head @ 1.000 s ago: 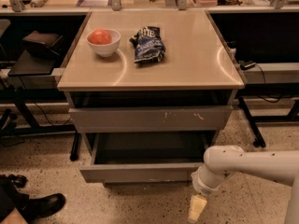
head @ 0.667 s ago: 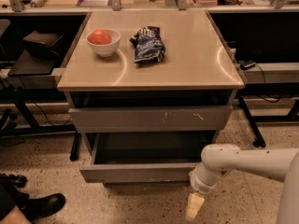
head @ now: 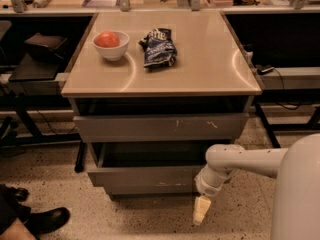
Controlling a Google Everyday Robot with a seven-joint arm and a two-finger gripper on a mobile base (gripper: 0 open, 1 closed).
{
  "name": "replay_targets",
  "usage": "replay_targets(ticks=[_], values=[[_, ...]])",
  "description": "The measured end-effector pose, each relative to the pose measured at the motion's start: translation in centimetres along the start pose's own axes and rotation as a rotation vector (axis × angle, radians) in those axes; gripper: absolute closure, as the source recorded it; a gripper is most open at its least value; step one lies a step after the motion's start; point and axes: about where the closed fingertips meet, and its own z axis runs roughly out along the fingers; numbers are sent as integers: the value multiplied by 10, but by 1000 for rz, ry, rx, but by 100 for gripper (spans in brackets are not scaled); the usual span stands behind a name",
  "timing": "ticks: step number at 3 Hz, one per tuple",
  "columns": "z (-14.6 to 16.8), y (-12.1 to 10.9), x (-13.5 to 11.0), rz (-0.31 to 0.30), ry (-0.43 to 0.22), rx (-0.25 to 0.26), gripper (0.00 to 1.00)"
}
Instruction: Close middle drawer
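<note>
The middle drawer (head: 142, 176) is pulled out from the grey cabinet. Its plain front faces me and its dark box interior (head: 150, 154) shows behind it. Above it sits another drawer front (head: 160, 126) with small yellowish scratch marks, slightly out under the top. My gripper (head: 200, 211) hangs pointing down at the end of the white arm (head: 235, 161), just in front of and below the right end of the middle drawer's front, close to the floor. It holds nothing that I can see.
On the tan cabinet top (head: 200, 59) stand a white bowl with a red fruit (head: 110, 44) and a dark chip bag (head: 158, 48). A person's black shoe (head: 47, 220) is at the lower left. Desk legs and cables flank the cabinet on both sides.
My gripper has moved slightly left, closer to the middle drawer's front. The drawer has moved partly inward.
</note>
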Motion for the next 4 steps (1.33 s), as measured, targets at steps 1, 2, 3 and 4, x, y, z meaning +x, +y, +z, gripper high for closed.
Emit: replay_targets(ticks=[1,2,3,4], values=[[-24,-40,-33,-17,-17,45,0],[-24,-39,-33,-17,-18,46,0],[-43,-69,-52,3,-72,73,0],[-57,-84,-61,14,-100,106,0]])
